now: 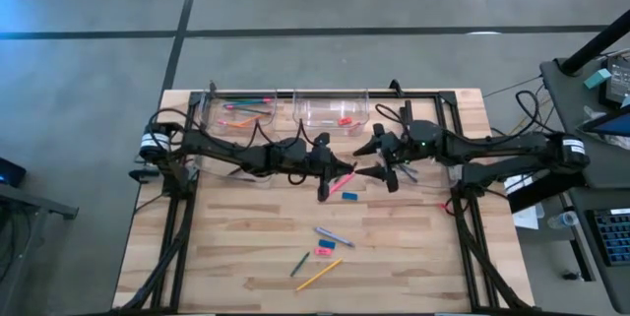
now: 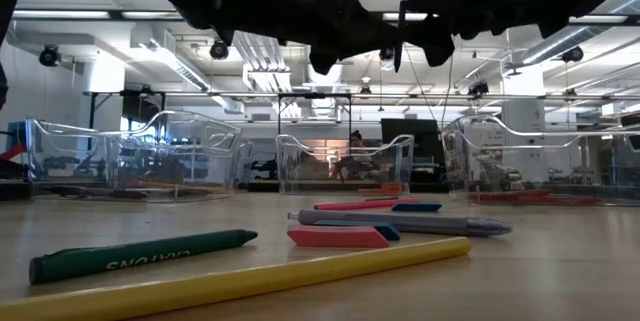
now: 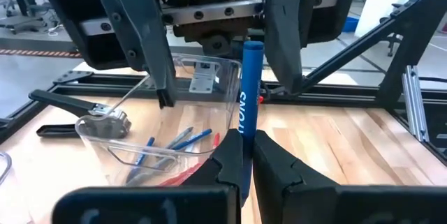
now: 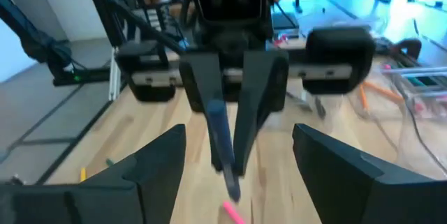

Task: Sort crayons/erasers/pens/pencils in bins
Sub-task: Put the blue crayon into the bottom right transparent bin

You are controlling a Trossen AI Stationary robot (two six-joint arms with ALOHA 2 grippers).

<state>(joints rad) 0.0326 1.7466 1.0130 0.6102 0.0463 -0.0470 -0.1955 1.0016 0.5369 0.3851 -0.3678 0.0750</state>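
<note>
The left gripper (image 3: 242,158) is shut tight on a blue crayon (image 3: 248,105). The crayon stands up between its fingers and sticks out past their tips. From above, both arms meet over the middle of the table (image 1: 236,257), and the crayon is too dark and small to pick out there.

The right gripper (image 4: 237,161) faces the left one, very near, with its fingers spread wide and nothing in them. In the right wrist view the crayon hangs right in the gap between those open fingers, its long side pointing toward them. So the next move looks like a pass from one arm to the other. The right gripper only has to close on the free end, and it must line up with the crayon's long side or it may knock it loose.

The left wrist view shows a clear bin (image 3: 174,123) behind the crayon with blue pens (image 3: 171,146) in it.

The low view shows the things left on the table: a green crayon (image 2: 140,254), a yellow pencil (image 2: 250,279), a pink eraser (image 2: 335,237) and a grey pen (image 2: 400,223). From above, two more bins (image 1: 330,109) at the far edge hold pencils (image 1: 246,111) and an eraser.
</note>
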